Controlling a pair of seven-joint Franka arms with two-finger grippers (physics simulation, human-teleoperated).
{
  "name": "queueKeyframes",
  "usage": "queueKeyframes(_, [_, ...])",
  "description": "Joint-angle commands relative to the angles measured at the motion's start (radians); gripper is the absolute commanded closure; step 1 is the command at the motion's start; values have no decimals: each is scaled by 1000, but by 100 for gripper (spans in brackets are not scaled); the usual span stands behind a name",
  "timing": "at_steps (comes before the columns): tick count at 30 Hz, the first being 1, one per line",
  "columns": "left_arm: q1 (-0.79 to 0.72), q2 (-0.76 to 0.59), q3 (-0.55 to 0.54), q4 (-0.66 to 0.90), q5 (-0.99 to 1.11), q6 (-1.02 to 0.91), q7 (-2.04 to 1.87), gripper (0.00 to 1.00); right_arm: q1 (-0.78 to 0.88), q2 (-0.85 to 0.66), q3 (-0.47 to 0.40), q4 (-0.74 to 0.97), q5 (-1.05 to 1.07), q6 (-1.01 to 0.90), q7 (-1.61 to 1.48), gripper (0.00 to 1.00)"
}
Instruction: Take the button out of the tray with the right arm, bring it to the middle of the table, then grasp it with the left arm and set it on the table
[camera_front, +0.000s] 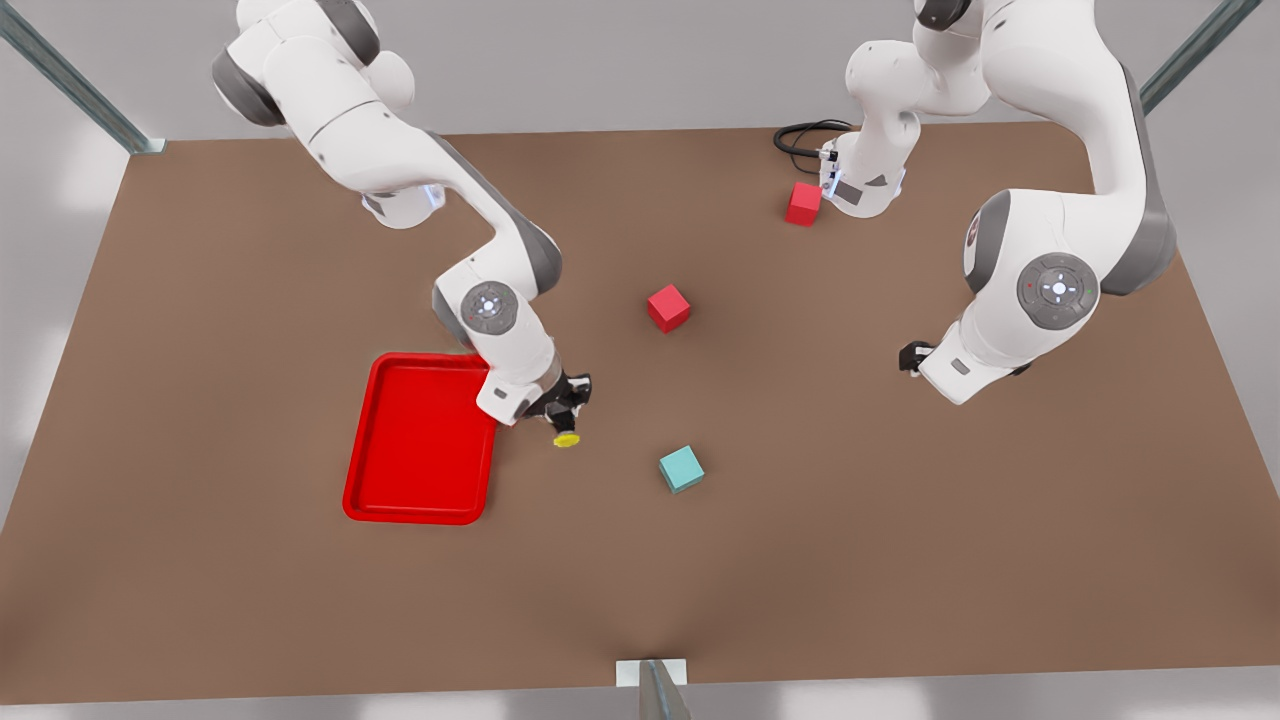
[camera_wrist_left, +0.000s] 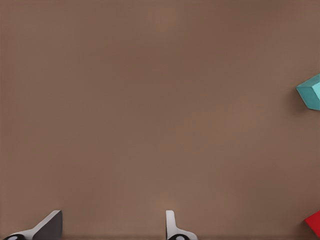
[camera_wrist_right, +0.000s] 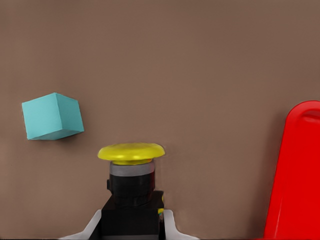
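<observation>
A wide brown desk (camera_front: 250, 600) fills the front view, with broad bare stretches along its lower edge and across the centre.

The right arm (camera_front: 400, 160) reaches in from the upper left of the frame. Its claw (camera_front: 566, 420) is closed around the button (camera_front: 567, 438), whose yellow cap points outward beyond the fingertips. The button hangs above bare desk, just past the right-hand rim of the red tray (camera_front: 420, 440), which lies flat in the lower left with nothing in it. In the right wrist view the button (camera_wrist_right: 131, 170) sits clamped between the fingers, the tray's rim (camera_wrist_right: 295, 180) at the frame's right edge.

The left arm (camera_front: 1050, 200) waits at the right side of the frame. Its claw (camera_wrist_left: 112, 227) stands open over bare desk, fingers apart in the left wrist view.

Three cubes lie well apart: two red cubes, one (camera_front: 668, 307) near the centre and one (camera_front: 803, 203) at the upper right by an arm base, and one teal cube (camera_front: 681, 469) right of the button.
</observation>
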Motion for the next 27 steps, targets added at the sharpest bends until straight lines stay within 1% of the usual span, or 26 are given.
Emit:
queueKeyframes(1, [0,1,0,-1,1,-4,-1,0,84,64,-2,78,-23,-104,594,62])
queueKeyframes(3, [1,7,0,-1,1,-2,-1,0,181,143,-13,180,-27,-104,729,62])
queueKeyframes(4, [1,10,0,-1,1,0,-1,0,221,193,-23,270,-27,-127,765,62])
queueKeyframes(5, [1,10,0,-1,1,1,-1,0,287,261,-71,402,-22,-179,794,62])
queueKeyframes(6, [1,11,0,-1,1,1,-1,0,373,311,-137,490,-16,-193,851,62])
queueKeyframes(7, [1,11,0,-1,1,1,-1,0,411,354,-152,563,13,-203,889,62])
queueKeyframes(8, [1,11,0,-1,1,1,-1,0,477,429,-198,658,15,-207,936,62])
queueKeyframes(9, [1,11,0,-1,1,1,-1,0,508,466,-228,704,26,-207,969,62])
queueKeyframes(11, [1,13,0,-1,1,3,1,0,538,531,-232,769,39,-199,1028,61])
queueKeyframes(17, [8,42,3,1,1,38,-1,0,568,614,-260,801,41,-153,1055,61])
queueKeyframes(24, [6,42,3,1,2,39,-1,0,581,637,-278,798,41,-125,1052,58])
queueKeyframes(25, [6,42,3,1,2,39,-1,0,581,637,-278,798,41,-122,1052,56])
queueKeyframes(26, [6,42,3,1,2,41,-1,0,583,643,-278,796,41,-110,1052,52])
queueKeyframes(27, [6,42,3,2,2,41,-1,0,583,643,-278,796,41,-110,1052,44])
